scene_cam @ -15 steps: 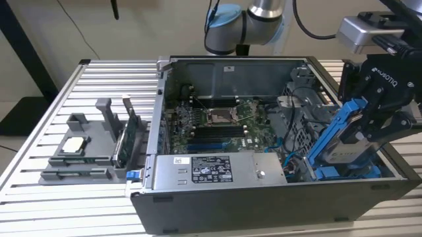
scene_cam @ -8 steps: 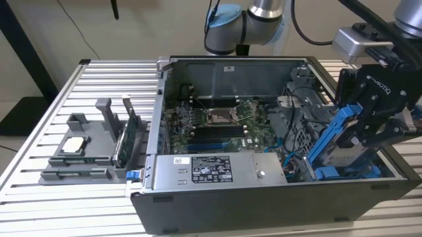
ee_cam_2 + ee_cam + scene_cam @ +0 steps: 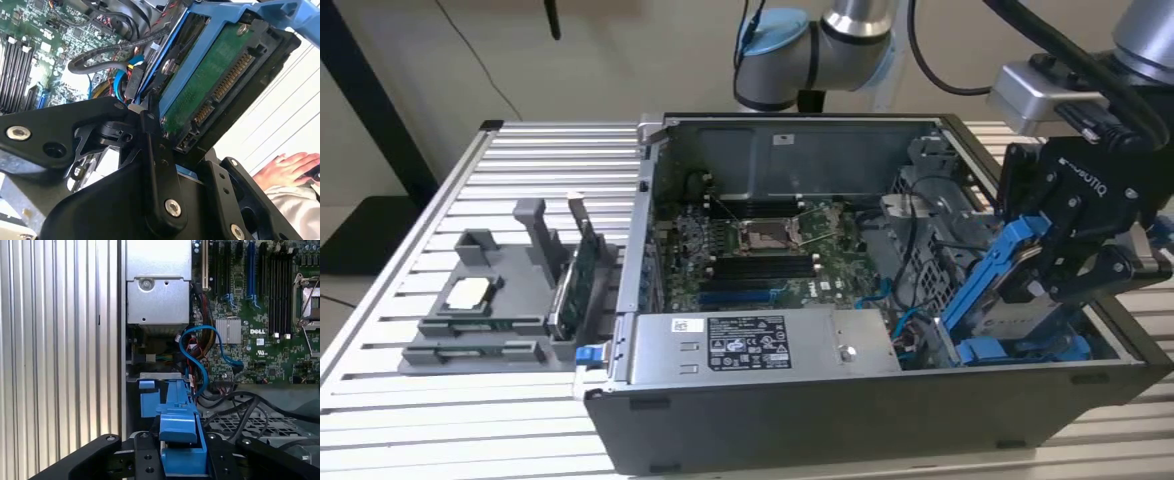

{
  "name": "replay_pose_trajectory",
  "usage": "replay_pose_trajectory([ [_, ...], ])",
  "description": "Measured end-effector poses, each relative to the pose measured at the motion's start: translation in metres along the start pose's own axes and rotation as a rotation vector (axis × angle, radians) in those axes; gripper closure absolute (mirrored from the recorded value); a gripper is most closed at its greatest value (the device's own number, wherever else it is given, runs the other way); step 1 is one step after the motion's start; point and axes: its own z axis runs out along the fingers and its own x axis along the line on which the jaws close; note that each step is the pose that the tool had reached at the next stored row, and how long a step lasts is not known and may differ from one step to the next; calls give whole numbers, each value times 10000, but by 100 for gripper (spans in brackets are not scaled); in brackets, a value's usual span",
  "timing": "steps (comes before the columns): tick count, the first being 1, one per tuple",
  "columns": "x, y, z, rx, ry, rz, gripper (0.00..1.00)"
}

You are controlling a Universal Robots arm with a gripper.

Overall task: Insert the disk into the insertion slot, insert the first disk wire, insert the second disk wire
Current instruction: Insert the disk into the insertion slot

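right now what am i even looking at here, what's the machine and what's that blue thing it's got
A robot arm with a black gripper. The exterior view is from a camera off the arm; both wrist views ride on it. On the slatted metal table stand an open black computer case and a grey plastic holder. The gripper is shut on a flat silver-grey hard drive in a bright blue plastic frame, tilted over the case's grey metal drive bay.
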Motion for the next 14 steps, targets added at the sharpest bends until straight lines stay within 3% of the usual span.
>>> replay_pose_trajectory([
  [2, 1, 0, -6, 0, 3, 0, 66],
  [3, 1, 1, -16, 1, 4, 0, 60],
  [8, -1, 4, -104, 1, 7, 1, 60],
  [11, -22, 5, -119, 1, 4, 0, 60],
  [14, -45, 6, -118, 37, -45, -30, 60],
])
